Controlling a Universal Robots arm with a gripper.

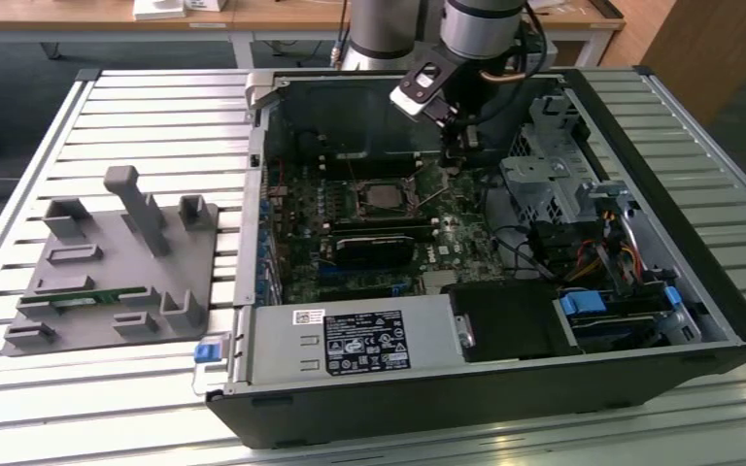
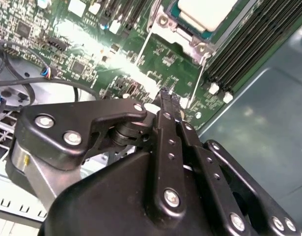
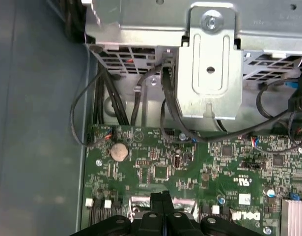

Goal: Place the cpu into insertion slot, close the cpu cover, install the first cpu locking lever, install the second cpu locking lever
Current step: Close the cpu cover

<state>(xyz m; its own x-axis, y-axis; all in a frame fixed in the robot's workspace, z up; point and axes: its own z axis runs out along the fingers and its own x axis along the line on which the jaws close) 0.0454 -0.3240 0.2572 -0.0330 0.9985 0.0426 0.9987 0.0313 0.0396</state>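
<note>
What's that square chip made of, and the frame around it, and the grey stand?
The cpu has a pale, matte face, likely metal. The cpu cover around it looks like bare silvery sheet metal, glinting at edges. The grey stand looks like dull plastic, probably.

In the exterior view, the fixture [image 1: 101,262] lies at nine o'clock of the computer case [image 1: 477,413]. Inside, the gripper [image 1: 458,153] hangs at one o'clock of the insertion slot [image 1: 380,199], the power supply [image 1: 347,342] at six.
</note>
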